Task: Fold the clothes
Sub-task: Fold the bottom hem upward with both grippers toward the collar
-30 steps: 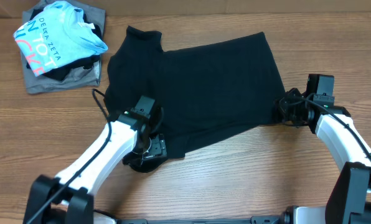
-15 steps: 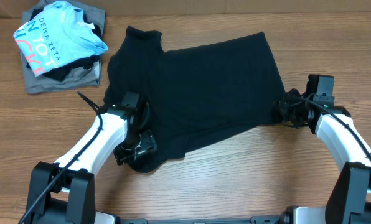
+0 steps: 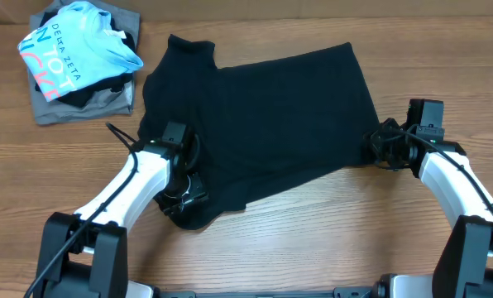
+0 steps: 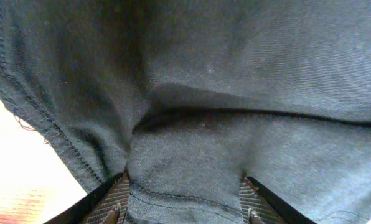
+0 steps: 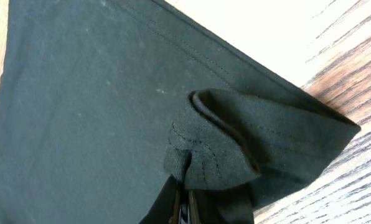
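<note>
**Black tee flat at frame centre, right corner pinched, left corner only straddled**

The black shirt (image 3: pixel 263 116) lies spread on the table (image 3: pixel 329 248), mid-frame in the overhead view. Its collar points to the left and its hem runs up the right edge. A pile of clothes (image 3: pixel 77 62) sits in the upper left corner, apart from it.

The right gripper (image 5: pixel 184 208) is at the right edge of the shirt, with its jaws closed on a bunched bit of the hem corner. The cloth puckers up where it is held.

The left gripper (image 4: pixel 182 193) is at the lower left corner of the shirt. Its jaws stand wide apart with a hump of fabric between them, so it looks open and not clamped.

Handling, as a judgement: it is thin knit jersey, light, limp and not fragile. It will drape and sag from any grip point and won't hold a crease by itself. The weave is grippy enough not to slip, but the layers drag on the wood.

The stitched hem corners are the best place to hold, since the double seam gives the jaws more to bite. The left side needs to close on the fold there, low at the seam, before any lift. Otherwise only the right side would rise and the shirt would skew.
</note>
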You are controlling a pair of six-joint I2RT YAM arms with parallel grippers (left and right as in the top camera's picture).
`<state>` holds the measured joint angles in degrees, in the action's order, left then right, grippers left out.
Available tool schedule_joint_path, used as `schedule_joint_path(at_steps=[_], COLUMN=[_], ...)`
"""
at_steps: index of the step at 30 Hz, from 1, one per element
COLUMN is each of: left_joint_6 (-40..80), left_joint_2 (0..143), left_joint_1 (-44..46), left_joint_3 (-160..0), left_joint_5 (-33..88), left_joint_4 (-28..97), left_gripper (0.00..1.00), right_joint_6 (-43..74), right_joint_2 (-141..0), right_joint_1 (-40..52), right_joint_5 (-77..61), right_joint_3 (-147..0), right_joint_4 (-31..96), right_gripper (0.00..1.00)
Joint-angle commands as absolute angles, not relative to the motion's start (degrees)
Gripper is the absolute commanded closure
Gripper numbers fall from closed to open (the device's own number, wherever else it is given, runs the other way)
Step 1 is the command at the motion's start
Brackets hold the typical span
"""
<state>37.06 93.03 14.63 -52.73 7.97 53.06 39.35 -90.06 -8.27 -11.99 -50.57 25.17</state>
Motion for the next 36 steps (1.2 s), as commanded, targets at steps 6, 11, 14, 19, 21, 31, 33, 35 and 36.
schedule_joint_path(at_steps=[6,11,14,19,21,31,33,35,36], left_joint_6=[36.4,36.36,36.25,36.21,36.21,36.18,36.14,35.9,35.73], left_joint_2=[95.15,95.15,95.15,95.18,95.18,95.18,95.15,95.11,95.07], left_joint_1=[14.52,14.52,14.55,14.61,14.61,14.59,14.59,14.57,14.52], left_joint_3=[-51.9,-51.9,-51.9,-51.81,-51.79,-51.75,-51.79,-52.27,-52.82], left_joint_5=[6.0,6.0,6.04,6.04,6.04,5.8,5.06,3.07,2.17], left_joint_4=[55.61,55.66,55.37,55.18,55.18,53.87,53.28,53.34,53.74], left_gripper=[0.38,0.37,0.39,0.45,0.47,0.91,0.96,0.96,0.96], right_joint_6=[38.76,38.79,38.79,38.79,38.79,38.81,38.81,38.83,38.83], right_joint_2=[-90.15,-90.15,-90.15,-90.15,-90.15,-90.15,-90.15,-90.15,-90.15], right_joint_1=[-8.47,-8.47,-8.47,-8.47,-8.47,-8.47,-8.47,-8.47,-8.47], right_joint_5=[-11.62,-11.0,-11.0,-11.0,-11.03,-11.03,-11.03,-11.05,-11.05], right_joint_3=[-51.83,-51.83,-51.83,-51.83,-51.83,-51.83,-51.83,-51.83,-51.83], right_joint_4=[25.43,25.39,25.39,25.41,25.39,25.34,25.17,24.62,24.27], right_gripper=[0.96,0.96,0.96,0.96,0.96,0.96,0.96,0.96,0.96])
